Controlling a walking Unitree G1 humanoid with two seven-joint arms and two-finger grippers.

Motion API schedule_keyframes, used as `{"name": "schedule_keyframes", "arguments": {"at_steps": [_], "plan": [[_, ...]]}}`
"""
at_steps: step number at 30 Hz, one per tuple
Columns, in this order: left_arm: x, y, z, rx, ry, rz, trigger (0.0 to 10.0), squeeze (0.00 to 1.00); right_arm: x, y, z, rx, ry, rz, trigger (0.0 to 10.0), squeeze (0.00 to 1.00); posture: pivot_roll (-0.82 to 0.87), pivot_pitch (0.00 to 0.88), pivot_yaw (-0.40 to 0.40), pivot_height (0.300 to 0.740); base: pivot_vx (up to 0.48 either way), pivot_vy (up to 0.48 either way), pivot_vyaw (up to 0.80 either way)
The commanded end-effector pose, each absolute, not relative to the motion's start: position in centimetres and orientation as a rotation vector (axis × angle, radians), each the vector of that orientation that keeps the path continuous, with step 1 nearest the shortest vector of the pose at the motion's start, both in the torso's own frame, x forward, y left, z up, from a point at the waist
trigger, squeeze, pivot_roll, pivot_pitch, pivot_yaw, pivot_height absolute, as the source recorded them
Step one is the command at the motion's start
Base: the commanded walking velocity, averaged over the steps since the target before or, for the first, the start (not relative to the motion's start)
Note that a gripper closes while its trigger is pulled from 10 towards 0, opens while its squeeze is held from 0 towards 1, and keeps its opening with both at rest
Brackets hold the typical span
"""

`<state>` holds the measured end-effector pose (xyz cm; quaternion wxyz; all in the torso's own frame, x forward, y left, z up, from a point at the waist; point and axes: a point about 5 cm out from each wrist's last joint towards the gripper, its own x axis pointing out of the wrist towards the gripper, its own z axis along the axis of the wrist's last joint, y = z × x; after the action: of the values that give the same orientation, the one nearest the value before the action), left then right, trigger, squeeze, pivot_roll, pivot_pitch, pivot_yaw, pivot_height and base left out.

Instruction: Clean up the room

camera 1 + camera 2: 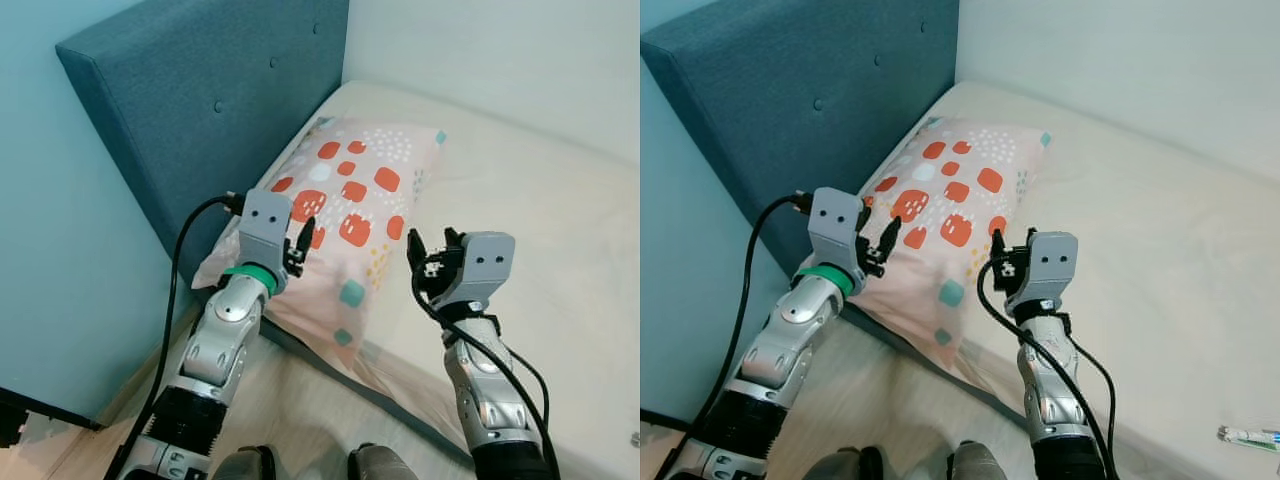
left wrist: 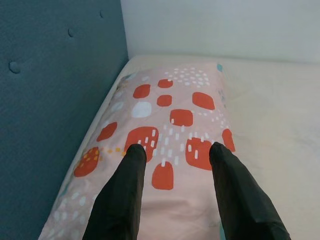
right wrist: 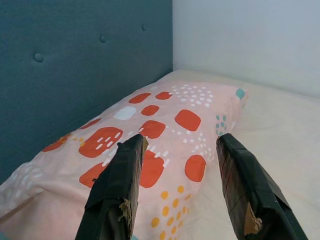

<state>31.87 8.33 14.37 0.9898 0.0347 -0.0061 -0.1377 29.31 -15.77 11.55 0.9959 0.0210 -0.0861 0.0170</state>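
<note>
A pink pillow (image 1: 350, 200) with red, white and teal patches lies on the cream mattress (image 1: 540, 200), along the dark teal headboard (image 1: 200, 90). My left gripper (image 1: 302, 240) hovers open over the pillow's near left part, nothing between its fingers (image 2: 125, 185). My right gripper (image 1: 432, 252) stands open by the pillow's near right edge, fingers (image 3: 240, 185) apart and empty. The pillow (image 2: 175, 115) stretches away ahead of both grippers, and in the right wrist view the pillow (image 3: 165, 120) reaches toward the wall corner.
A light wall (image 1: 500, 50) borders the mattress at the back and a pale blue wall (image 1: 60, 260) stands left of the headboard. A small striped object (image 1: 1250, 436) lies on the mattress at the far right. My feet (image 1: 300, 465) stand at the bed's near edge.
</note>
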Motion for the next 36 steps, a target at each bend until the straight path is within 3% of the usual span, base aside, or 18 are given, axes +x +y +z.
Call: {"name": "schedule_keyframes", "arguments": {"at_steps": [1,7,36], "plan": [[31.81,8.42,13.75,0.073,0.015,-0.278,10.0,0.00,29.16,-15.78,10.88,0.047,-0.147,0.026,10.0,0.00,-0.11,0.048,0.040,0.740,0.000,0.000,0.00],[31.83,8.42,13.71,0.074,0.018,-0.279,10.0,0.00,29.18,-15.90,10.83,0.064,-0.145,0.015,10.0,0.00,-0.11,0.048,0.042,0.740,0.000,0.000,-0.27],[32.06,8.62,13.32,0.093,0.025,-0.270,10.0,0.00,29.46,-15.84,10.77,0.059,-0.146,0.023,10.0,0.00,-0.11,0.038,0.042,0.740,0.000,0.000,-0.80]]}}
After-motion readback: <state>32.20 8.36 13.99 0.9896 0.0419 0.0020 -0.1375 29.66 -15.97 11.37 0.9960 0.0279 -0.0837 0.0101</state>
